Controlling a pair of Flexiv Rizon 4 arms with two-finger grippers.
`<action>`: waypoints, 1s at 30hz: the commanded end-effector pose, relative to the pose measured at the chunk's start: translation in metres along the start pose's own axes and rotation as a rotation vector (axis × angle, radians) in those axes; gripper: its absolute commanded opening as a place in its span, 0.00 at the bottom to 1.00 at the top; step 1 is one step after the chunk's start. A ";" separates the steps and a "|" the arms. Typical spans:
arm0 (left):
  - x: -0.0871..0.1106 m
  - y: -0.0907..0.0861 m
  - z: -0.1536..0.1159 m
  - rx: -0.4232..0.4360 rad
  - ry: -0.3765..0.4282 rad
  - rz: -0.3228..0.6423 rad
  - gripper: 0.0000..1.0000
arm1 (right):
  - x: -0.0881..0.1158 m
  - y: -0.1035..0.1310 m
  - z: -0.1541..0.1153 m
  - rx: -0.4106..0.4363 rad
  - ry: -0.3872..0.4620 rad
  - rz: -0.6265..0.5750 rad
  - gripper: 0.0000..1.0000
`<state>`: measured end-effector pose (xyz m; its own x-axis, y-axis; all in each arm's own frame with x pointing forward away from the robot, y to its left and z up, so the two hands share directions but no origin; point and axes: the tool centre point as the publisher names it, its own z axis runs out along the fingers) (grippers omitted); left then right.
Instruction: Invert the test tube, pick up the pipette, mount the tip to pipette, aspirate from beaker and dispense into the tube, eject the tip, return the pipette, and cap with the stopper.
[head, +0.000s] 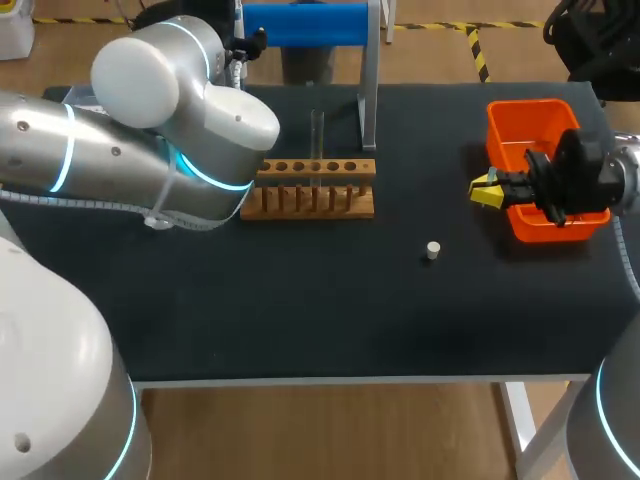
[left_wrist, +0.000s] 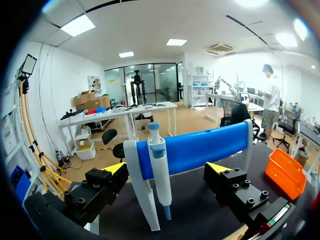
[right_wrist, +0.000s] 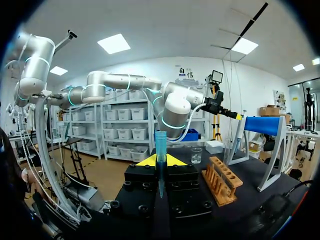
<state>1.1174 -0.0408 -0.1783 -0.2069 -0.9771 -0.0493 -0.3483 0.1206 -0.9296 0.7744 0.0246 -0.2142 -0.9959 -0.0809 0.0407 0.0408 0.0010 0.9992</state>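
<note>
My right end effector (right_wrist: 160, 161) is closed narrow on a blue pipette tip (right_wrist: 160, 142). My left end effector (left_wrist: 166, 169) stands wide, with the pipette (left_wrist: 160, 152) just ahead, not touching.

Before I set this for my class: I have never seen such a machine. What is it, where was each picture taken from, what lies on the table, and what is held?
These are two robot arms at a black table, each ending in a two-fingered pincer. One picture looks down from above; the other two come from cameras on the wrists. On the table stand a wooden rack with a test tube, a small stopper and an orange bin. The left pincer is open, one finger either side of a pipette hanging on a blue stand. The right pincer grips a blue pipette tip.
</note>
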 end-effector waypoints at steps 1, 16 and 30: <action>0.003 0.007 0.009 0.036 -0.027 -0.020 1.00 | 0.001 0.001 0.000 0.002 -0.002 0.000 0.00; 0.002 0.011 0.021 0.079 -0.054 -0.083 1.00 | 0.001 0.001 0.000 0.002 -0.002 0.000 0.00; 0.004 0.010 0.033 0.064 -0.048 -0.043 0.95 | 0.001 0.001 0.000 0.002 -0.002 0.000 0.00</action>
<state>1.1394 -0.0472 -0.1984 -0.1514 -0.9882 -0.0228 -0.2960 0.0673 -0.9528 0.7744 0.0246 -0.2142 -0.9959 -0.0809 0.0407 0.0408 0.0010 0.9992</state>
